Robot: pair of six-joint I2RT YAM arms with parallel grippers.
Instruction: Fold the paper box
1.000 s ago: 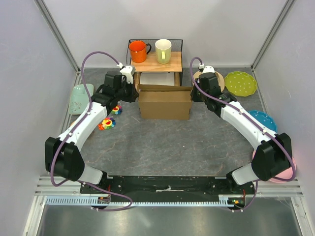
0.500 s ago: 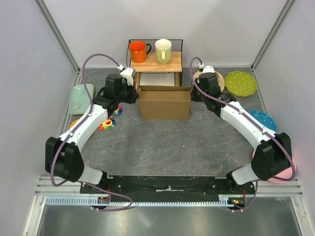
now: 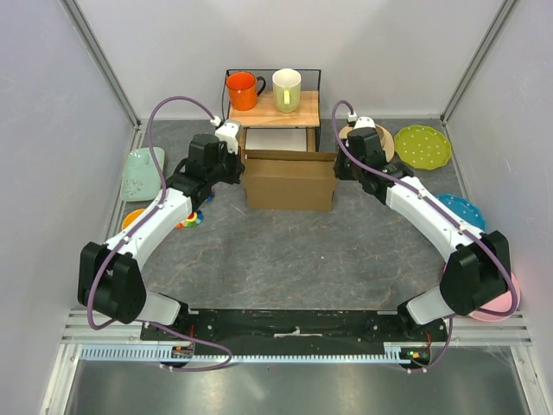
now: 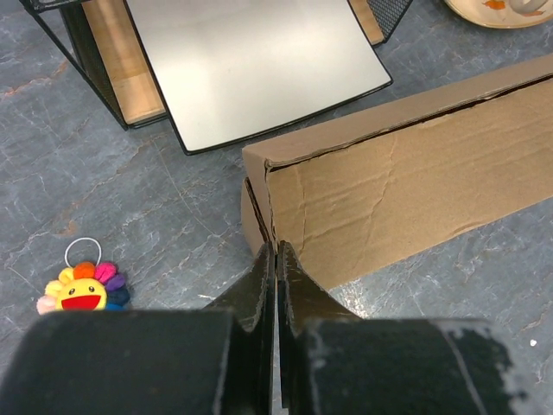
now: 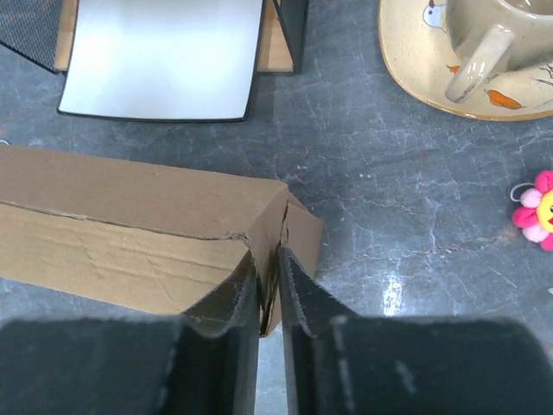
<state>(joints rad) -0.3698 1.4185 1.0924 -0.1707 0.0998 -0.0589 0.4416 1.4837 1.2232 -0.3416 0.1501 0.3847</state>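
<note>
The paper box, plain brown cardboard, stands folded up at the table's middle back, in front of the wire rack. My left gripper is at the box's left end. In the left wrist view its fingers are shut, tips touching the box's lower left corner, with no cardboard visible between them. My right gripper is at the right end. In the right wrist view it is slightly open and opening around the box's right side wall, a cardboard edge between its fingers.
A wire rack with a wooden top holds an orange mug and a cream mug. A white tray lies under it. A beige saucer with a cup, green plate, blue plate, mint plate and flower toys lie around.
My left gripper has stayed at the box's left end. The right gripper and the box have stayed in place.
</note>
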